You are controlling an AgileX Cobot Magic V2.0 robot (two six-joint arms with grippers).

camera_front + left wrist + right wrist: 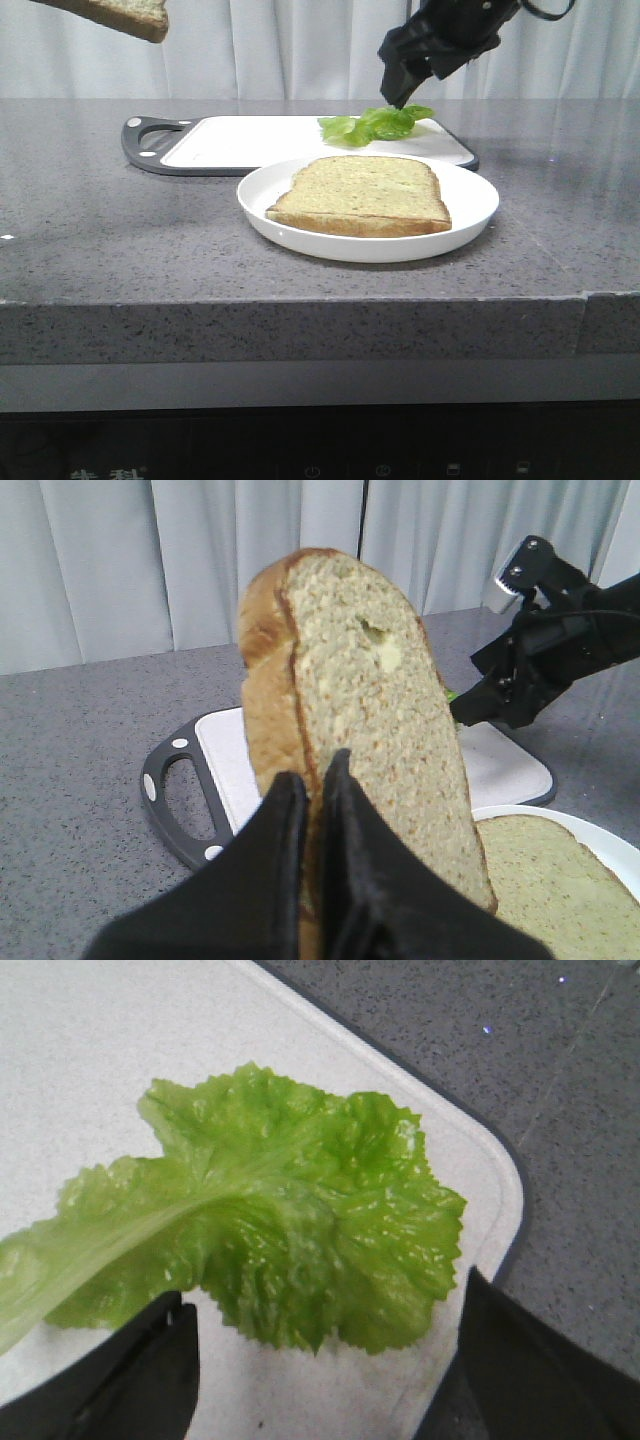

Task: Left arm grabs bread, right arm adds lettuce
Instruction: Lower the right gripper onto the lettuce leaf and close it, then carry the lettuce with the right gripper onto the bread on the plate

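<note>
The left arm's black pointed-finger gripper is raised high, clamped on one thick tan speckled bread slice held on edge. The right arm's blocky black gripper tilts down over the single ruffled green lettuce leaf on the white cutting board, jaws spread wide, holding nothing. A second bread slice lies flat on the one white round plate.

plate with a bread slice in front; cutting board behind, lettuce on its right end.
</note>
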